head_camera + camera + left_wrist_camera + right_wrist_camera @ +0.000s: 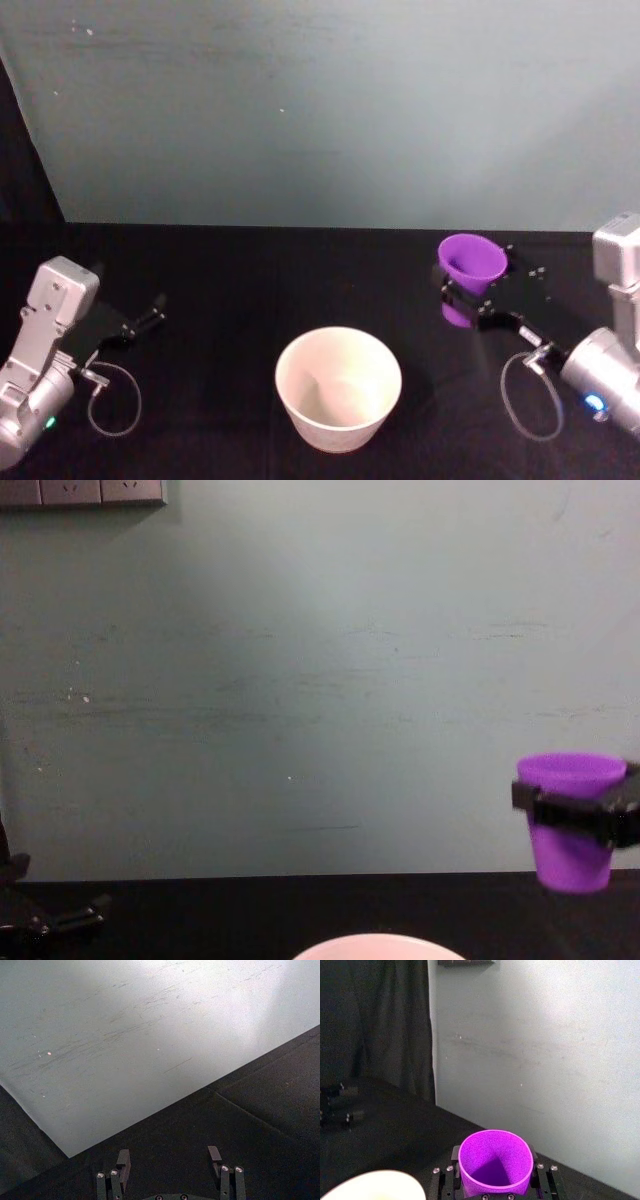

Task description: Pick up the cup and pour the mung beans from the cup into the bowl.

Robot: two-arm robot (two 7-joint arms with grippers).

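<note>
right gripper clamped round the cup mid-wall | cup upright, right of the bowl, apart | likely light, stiff, slick plastic — mid-wall hold suits, firm not crushing | left gripper parked left, spread, empty

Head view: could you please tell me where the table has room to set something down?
Bare table: between the left gripper and the bowl, and behind it to the wall. Crowded where the right gripper holds the cup.
</note>
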